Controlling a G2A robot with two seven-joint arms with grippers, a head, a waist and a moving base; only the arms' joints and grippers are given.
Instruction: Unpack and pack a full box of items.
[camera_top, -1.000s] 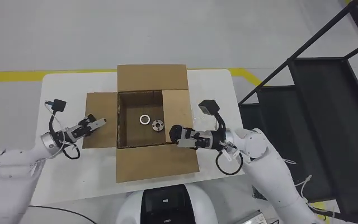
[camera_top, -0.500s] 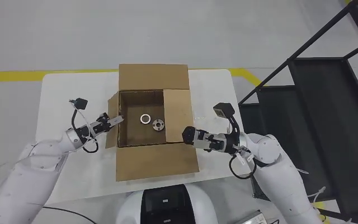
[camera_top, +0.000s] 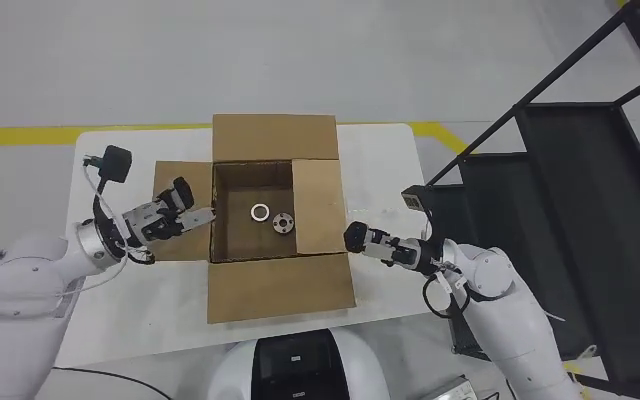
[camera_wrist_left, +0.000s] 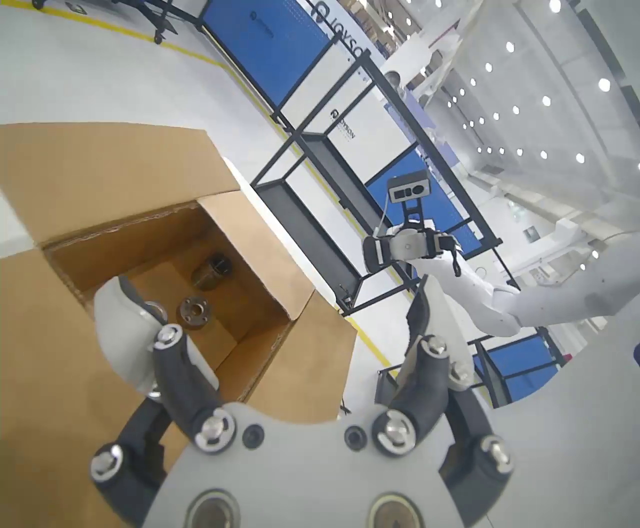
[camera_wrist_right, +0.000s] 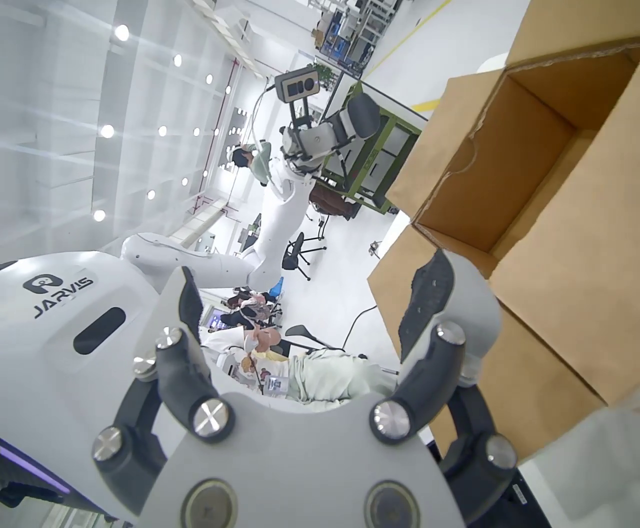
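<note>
An open cardboard box stands mid-table, its left flap lying flat outward and its right flap leaning in over the opening. On the box floor lie a silver ring-like sleeve and a dark flange; the left wrist view shows the sleeve and flange too. My left gripper hovers open over the left flap, nothing between its fingers. My right gripper is open and empty just outside the box's right wall.
The box's back flap and front flap are folded outward above the white table. A black metal rack stands close off the table's right edge. Bare table lies left of the left flap.
The left flap rose half a second ago and now lies flat again, with my left gripper drawn back slightly. My right gripper has moved rightward away from the right flap.
</note>
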